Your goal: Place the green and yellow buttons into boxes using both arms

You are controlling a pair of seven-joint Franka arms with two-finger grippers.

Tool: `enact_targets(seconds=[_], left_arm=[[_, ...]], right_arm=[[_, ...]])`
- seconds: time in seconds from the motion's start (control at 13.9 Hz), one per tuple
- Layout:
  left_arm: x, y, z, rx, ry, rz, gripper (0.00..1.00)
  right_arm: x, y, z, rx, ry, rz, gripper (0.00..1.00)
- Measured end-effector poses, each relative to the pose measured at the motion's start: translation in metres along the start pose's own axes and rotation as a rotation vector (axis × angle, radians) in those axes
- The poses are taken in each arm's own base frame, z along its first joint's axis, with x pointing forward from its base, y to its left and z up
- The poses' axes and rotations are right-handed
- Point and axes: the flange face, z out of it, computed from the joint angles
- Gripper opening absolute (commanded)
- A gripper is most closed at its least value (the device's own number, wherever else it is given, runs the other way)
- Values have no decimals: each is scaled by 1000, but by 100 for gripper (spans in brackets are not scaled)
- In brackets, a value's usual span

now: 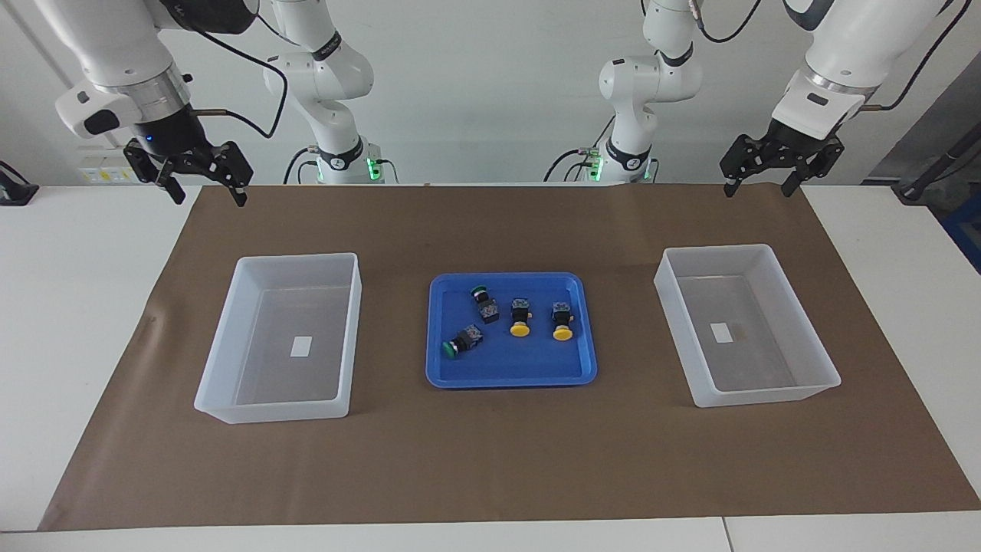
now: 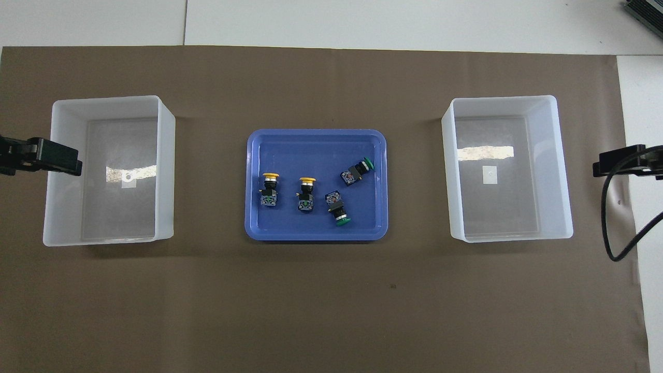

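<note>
Both black pincers (image 1: 759,185) (image 1: 205,188) released; round-capped buttons (image 1: 520,317) lie in glossy blue tray (image 1: 512,379).

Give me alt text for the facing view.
A blue tray mid-table holds two green buttons and two yellow buttons, with a translucent box at each end. The left claw and right claw hang open, waiting.
</note>
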Motion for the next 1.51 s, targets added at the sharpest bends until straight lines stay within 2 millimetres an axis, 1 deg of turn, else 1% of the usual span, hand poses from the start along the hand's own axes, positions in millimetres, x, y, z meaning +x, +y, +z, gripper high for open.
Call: enact_targets(seconds=[0.36,0.58,0.65,0.72,0.79,0.94,1.01,1.15,1.23,1.3,1.51], left_arm=[[0,0,0,0,0,0,100],[0,0,0,0,0,0,100],[0,0,0,0,0,0,100],[0,0,0,0,0,0,100],[0,0,0,0,0,0,100],[0,0,0,0,0,0,100],[0,0,0,0,-1,0,100],[0,0,0,0,-2,0,100],[0,0,1,0,-3,1,100],[0,2,1,0,-3,3,100],[0,3,1,0,-3,6,100]], right_arm=[[0,-5,0,0,-1,-8,100],[-2,-7,6,1,-13,15,100],[-2,-10,7,2,-11,15,100],[-1,-19,7,3,1,19,100],[0,-31,9,4,11,41,100],[2,-67,16,10,35,81,100],[4,-83,23,13,44,88,100],[11,-106,43,13,45,110,100],[16,-119,57,13,43,132,100],[23,-138,77,12,42,162,100],[39,-212,146,-5,54,239,100]])
